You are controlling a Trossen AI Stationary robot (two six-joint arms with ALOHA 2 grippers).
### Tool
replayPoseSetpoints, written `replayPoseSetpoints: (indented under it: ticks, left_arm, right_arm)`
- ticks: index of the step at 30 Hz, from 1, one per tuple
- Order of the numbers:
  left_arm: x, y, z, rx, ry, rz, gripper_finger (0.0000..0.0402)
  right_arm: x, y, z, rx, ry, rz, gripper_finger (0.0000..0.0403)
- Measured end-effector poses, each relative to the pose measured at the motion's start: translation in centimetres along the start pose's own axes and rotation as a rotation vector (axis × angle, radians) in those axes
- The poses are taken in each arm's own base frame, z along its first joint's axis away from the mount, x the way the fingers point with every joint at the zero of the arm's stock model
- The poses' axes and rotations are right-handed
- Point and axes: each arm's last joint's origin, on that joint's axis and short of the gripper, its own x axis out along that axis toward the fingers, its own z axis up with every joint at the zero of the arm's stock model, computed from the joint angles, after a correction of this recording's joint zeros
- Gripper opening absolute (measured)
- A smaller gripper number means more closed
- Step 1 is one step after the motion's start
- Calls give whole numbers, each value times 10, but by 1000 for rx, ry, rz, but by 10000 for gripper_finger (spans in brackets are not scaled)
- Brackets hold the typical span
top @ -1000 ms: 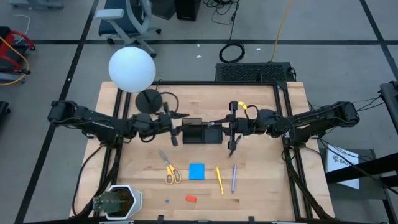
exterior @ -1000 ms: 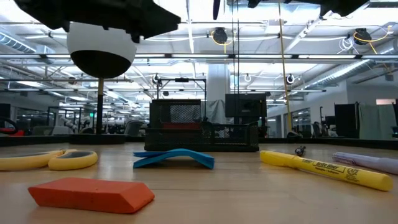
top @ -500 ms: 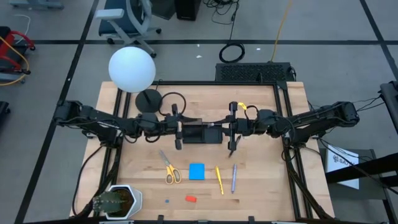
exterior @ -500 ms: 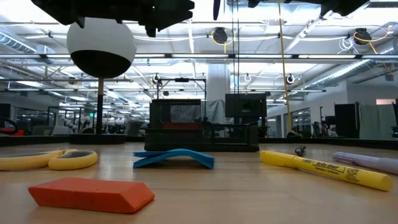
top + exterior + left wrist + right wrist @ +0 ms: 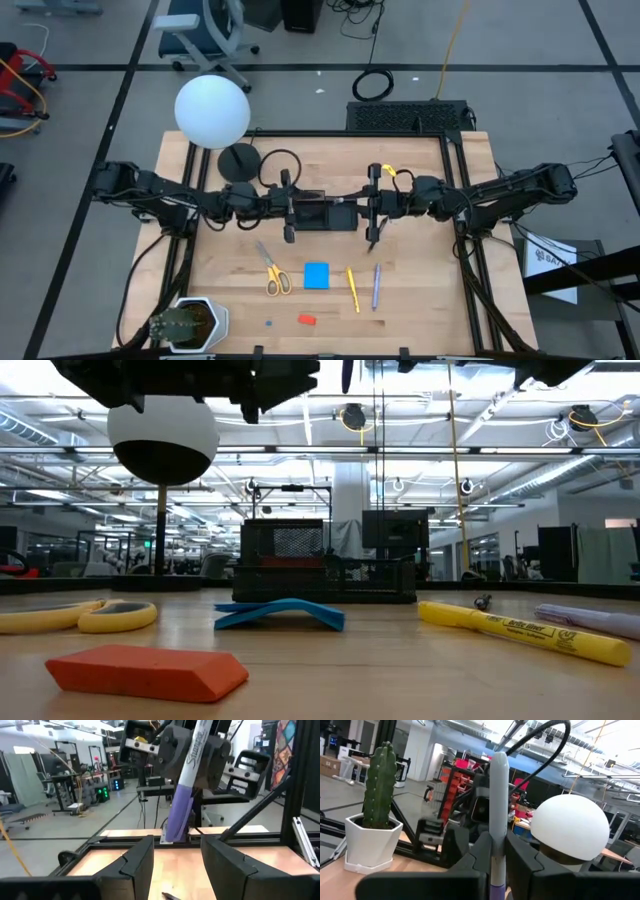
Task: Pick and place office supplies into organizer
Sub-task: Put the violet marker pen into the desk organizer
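The right gripper [image 5: 374,211] is clenched on a purple pen [image 5: 497,815], holding it upright at the 3 o'clock end of the organizer [image 5: 325,213], above the table [image 5: 420,290]. In the left wrist view that pen [image 5: 183,785] stands between the left arm's own fingers [image 5: 136,862], which are spread apart with nothing in them. The left gripper [image 5: 288,211] hangs at the organizer's 9 o'clock end, facing the right one across the tray.

The organizer sits mid-table, with a round lamp base [image 5: 238,161] at its 10 o'clock and the white lamp globe [image 5: 212,111] beyond that.

Toward 6 o'clock from the organizer lie the rest of the supplies in a row: scissors [image 5: 271,271], a blue pad [image 5: 317,275], a yellow highlighter [image 5: 352,289] and another pen [image 5: 377,286]. Nearer the table's edge lies a red eraser [image 5: 307,319], with a small dark bit [image 5: 268,323] just at its 9 o'clock. A potted cactus [image 5: 183,322] stands at the corner, at 8 o'clock.
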Motion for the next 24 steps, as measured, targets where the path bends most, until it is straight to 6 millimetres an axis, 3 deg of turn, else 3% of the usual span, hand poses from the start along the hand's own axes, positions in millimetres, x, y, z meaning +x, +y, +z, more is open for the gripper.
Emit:
replayPoseSetpoints:
  ticks: [10, 24]
  left_arm:
    - [8, 1, -3, -13, -16, -6, 170]
    - [37, -1, -8, -10, 15, -32, 170]
  right_arm:
    - [2, 0, -4, 2, 12, 0, 26]
    - [2, -1, -4, 17, 0, 17, 27]
